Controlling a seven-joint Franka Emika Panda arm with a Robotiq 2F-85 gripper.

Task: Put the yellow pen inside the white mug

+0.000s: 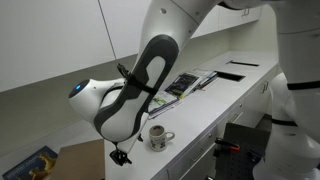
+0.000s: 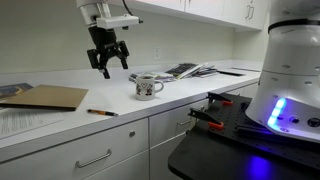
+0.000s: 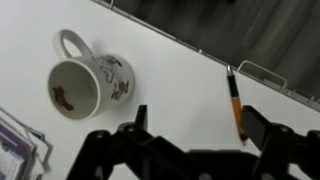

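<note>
The small white ceramic mug (image 2: 147,88) stands upright on the long white countertop (image 2: 195,90). The thin yellow pen (image 2: 100,112) lies flat on the same surface, well apart from the mug and near the front edge. A flat brown cardboard sheet (image 2: 45,97) lies behind the pen, and a pile of printed magazines (image 2: 185,70) lies beyond the mug. The black Robotiq gripper (image 2: 110,70) hangs above the counter, between the 2.

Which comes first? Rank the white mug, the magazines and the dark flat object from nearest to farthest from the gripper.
From the gripper, in an exterior view:
1. white mug, below and beside it.
2. magazines, beyond the mug.
3. dark flat object, at the far end.
</note>
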